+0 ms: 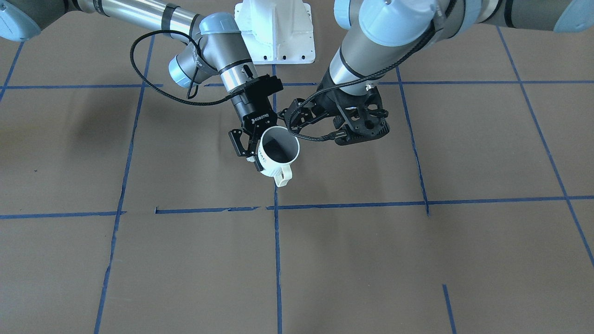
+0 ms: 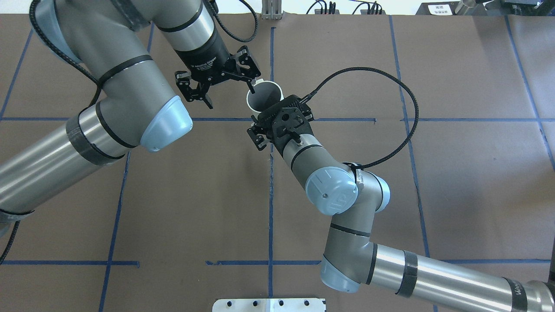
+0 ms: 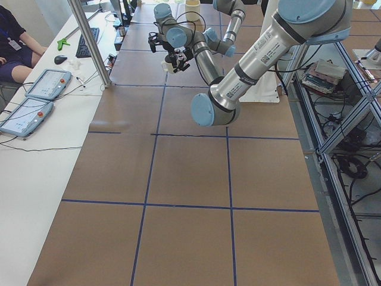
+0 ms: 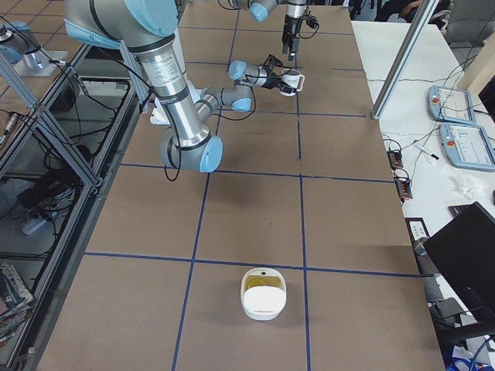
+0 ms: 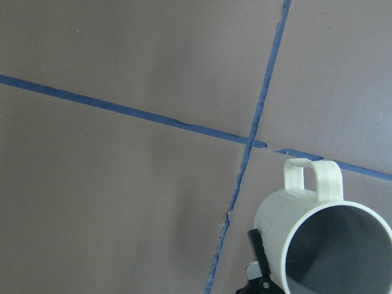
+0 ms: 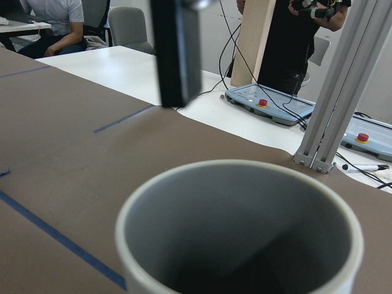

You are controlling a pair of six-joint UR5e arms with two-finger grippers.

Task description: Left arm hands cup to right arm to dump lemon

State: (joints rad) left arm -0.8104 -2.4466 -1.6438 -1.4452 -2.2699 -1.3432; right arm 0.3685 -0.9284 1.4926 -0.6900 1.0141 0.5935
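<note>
Brown paper-covered tabletop [image 1: 417, 260] divided into squares by blue tape lines [image 1: 277, 260], with the white robot base [image 1: 276, 30] at the robot's side. The right arm [image 1: 218, 41] carries the right hand [image 1: 269, 148], whose fingers are closed across the body of the cup [image 1: 277, 156]. The cup sits between those fingers, roughly upright. Its grey interior shows, dark lettering lies beside one finger, and the handle [image 1: 283, 178] points away from the wrist. The left arm [image 2: 125, 86] ends in the left hand [image 2: 232, 91], spread wide and gripping nothing. The cup lies just beyond this hand's fingertips; one of them reaches close to the cup, and contact cannot be made out. Well apart from both hands, toward the right arm's end of the tabletop, stands a white bowl [image 4: 263, 294] with pale yellow contents, too small to identify.
</note>
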